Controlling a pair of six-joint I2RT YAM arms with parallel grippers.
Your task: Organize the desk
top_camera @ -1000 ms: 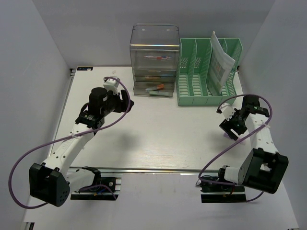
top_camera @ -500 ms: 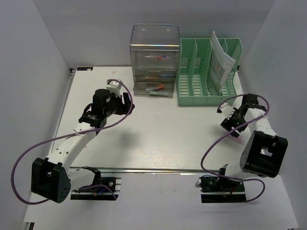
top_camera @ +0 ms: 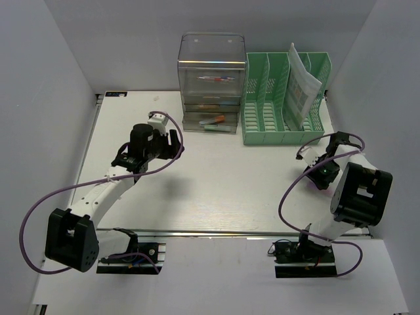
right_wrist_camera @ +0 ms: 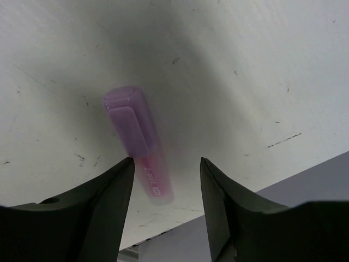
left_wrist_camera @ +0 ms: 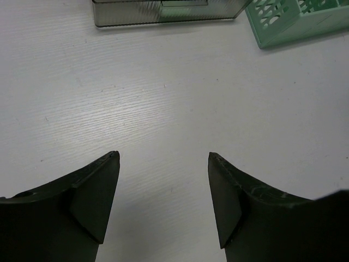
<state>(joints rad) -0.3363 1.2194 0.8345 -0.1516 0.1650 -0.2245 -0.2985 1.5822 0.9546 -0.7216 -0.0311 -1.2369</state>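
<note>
Right end effector (right_wrist_camera: 167, 159) open over pink highlighter (right_wrist_camera: 135, 136) on tabletop (right_wrist_camera: 245, 82); off-centre closure may roll it away. Left end effector (left_wrist_camera: 163, 155) open, empty.

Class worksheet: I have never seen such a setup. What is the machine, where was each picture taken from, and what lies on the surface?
Two robot arms stand bolted at the near edge of an off-white desk. The wide picture looks down from above: left arm, right arm, and at the back a clear drawer unit and a green file rack holding paper. The other two come from wrist cameras, looking past each arm's dark jaws. Both pairs stand open, holding nothing. Between the right pair a pink highlighter lies on the desk.
</note>
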